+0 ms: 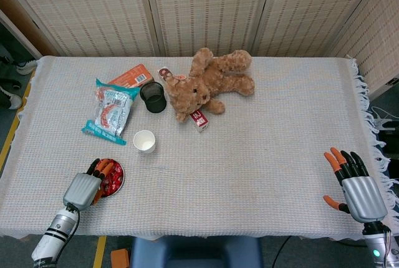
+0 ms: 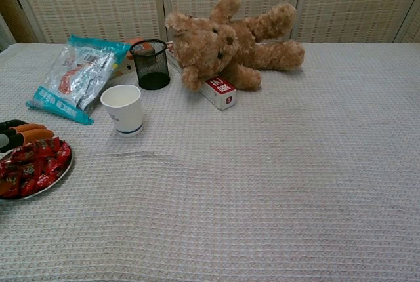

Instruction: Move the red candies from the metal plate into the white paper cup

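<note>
Red candies (image 1: pixel 112 181) fill the metal plate (image 2: pixel 60 169) at lower left; left hand (image 1: pixel 84 187) covers them, fingers' grasp unclear. Right hand (image 1: pixel 358 190), lower right, fingers spread.

Teddy bear (image 1: pixel 209 83), snack bag (image 1: pixel 110 111), mesh cup (image 1: pixel 153 96).

I work in what looks like a staged test room, not a lived-in home. My counter (image 1: pixel 262 156) is draped in a pale waffle-weave cloth (image 1: pixel 368 93) with a fringed edge, and woven reed screens (image 1: pixel 206 6) close it off behind. Yellow tape (image 1: pixel 9 140) marks the floor at one side. The teddy bear (image 1: pixel 209 84), snack bag (image 1: pixel 111 111) and mesh cup (image 1: pixel 153 96) lie about like assorted props.
</note>
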Robot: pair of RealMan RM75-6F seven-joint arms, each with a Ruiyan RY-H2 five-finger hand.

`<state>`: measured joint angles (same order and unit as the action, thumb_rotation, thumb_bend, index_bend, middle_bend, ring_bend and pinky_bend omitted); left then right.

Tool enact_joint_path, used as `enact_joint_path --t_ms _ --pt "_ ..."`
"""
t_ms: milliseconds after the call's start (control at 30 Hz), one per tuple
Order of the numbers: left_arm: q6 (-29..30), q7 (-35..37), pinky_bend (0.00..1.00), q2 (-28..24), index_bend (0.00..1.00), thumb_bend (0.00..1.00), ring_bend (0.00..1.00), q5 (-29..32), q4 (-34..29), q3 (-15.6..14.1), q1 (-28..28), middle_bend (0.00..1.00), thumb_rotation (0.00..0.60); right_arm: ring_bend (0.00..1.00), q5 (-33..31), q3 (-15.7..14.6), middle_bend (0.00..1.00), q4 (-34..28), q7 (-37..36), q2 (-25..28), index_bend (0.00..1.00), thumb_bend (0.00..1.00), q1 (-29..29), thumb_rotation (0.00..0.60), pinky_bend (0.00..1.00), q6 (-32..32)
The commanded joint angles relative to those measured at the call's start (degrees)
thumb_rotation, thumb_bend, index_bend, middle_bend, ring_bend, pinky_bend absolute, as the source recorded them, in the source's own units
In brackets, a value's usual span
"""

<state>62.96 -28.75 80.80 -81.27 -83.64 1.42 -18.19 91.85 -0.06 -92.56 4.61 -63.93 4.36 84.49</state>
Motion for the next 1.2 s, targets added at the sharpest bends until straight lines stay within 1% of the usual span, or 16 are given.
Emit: enact_joint_path --t_ms 33,100,333,400,467,667,833,967,1067,1200 --pt "-1.2 -0.7 0.66 -0.1 0.00 0.42 0.00 1.5 -0.1 0.1 -0.5 0.00 0.600 0.00 0.0 0.0 0.00 0.0 0.1 0.0 0.00 0.02 0.0 0.600 0.00 0.0" --pt "-3.0 -1.6 0.66 0.2 0.00 0.42 0.01 3.2 0.3 0.1 -1.3 0.00 0.600 0.00 -0.2 0.0 0.00 0.0 0.2 -0.1 0.00 0.02 0.1 0.600 0.00 -0.2" --pt "-4.2 -2.8 0.67 1.1 0.00 0.42 0.05 5.1 1.1 0.0 -2.6 0.00 0.600 0.00 -0.4 0.0 0.00 -0.1 0.4 -0.1 0.00 0.02 0.1 0.600 0.00 -0.5" --pt "-4.1 -2.8 0.68 1.5 0.00 0.42 0.08 5.1 1.5 -0.1 -2.8 0.01 0.600 0.00 -0.4 0.0 0.00 -0.2 0.4 0.0 0.00 0.02 0.1 0.600 0.00 -0.6" --pt "-3.9 -2.6 0.69 1.9 0.02 0.42 0.13 5.1 2.0 -0.2 -3.0 0.04 0.600 0.00 -0.5 0.0 0.00 -0.3 0.4 0.0 0.00 0.02 0.1 0.600 0.00 -0.7" --pt "-3.0 -2.1 0.76 2.9 0.14 0.42 0.24 4.1 3.7 -0.9 -3.3 0.16 0.600 0.00 -0.7 -0.1 0.00 -0.4 0.5 0.2 0.00 0.02 0.1 0.600 0.00 -0.8" --pt "-0.3 0.3 0.83 4.0 0.26 0.41 0.31 1.5 5.5 -1.3 -3.2 0.26 0.600 0.00 -0.9 -0.2 0.00 -0.7 0.8 0.3 0.00 0.02 0.2 0.600 0.00 -1.3" --pt "1.0 2.1 0.84 5.0 0.33 0.41 0.34 -0.1 7.7 -1.6 -3.2 0.30 0.600 0.00 -0.8 -0.2 0.00 -0.9 1.0 0.4 0.00 0.02 0.1 0.600 0.00 -1.3" --pt "1.0 2.6 0.85 5.5 0.37 0.41 0.35 -0.2 8.9 -1.8 -3.3 0.33 0.600 0.00 -0.9 -0.3 0.00 -1.1 1.2 0.4 0.00 0.02 0.1 0.600 0.00 -1.4" --pt "1.5 4.0 0.86 5.9 0.43 0.41 0.37 -1.0 10.0 -1.9 -3.4 0.43 0.600 0.00 -1.1 -0.3 0.00 -1.2 1.4 0.5 0.00 0.02 0.2 0.600 0.00 -1.7"
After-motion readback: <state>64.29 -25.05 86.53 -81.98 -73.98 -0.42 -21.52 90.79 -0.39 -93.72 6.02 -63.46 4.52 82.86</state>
